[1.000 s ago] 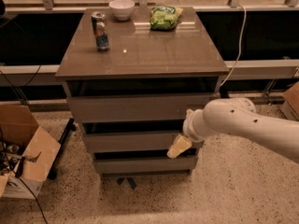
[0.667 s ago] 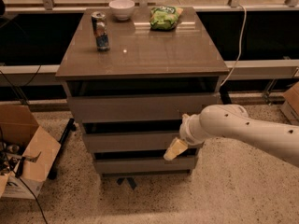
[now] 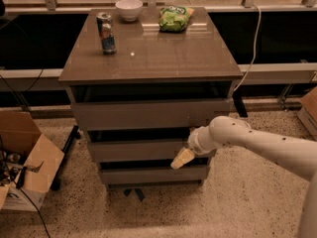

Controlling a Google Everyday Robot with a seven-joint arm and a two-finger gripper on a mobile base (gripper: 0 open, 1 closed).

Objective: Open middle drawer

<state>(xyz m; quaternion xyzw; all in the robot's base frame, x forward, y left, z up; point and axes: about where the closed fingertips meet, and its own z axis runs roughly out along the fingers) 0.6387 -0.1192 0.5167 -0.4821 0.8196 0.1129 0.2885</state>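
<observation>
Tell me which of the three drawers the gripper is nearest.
The middle drawer: the gripper sits at its lower right edge, below the top drawer and above the bottom drawer.

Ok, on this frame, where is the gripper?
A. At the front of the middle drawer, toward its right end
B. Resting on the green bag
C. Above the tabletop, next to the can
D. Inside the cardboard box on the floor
A: the gripper sits at the lower right of the middle drawer front, with the arm reaching in from the right.
</observation>
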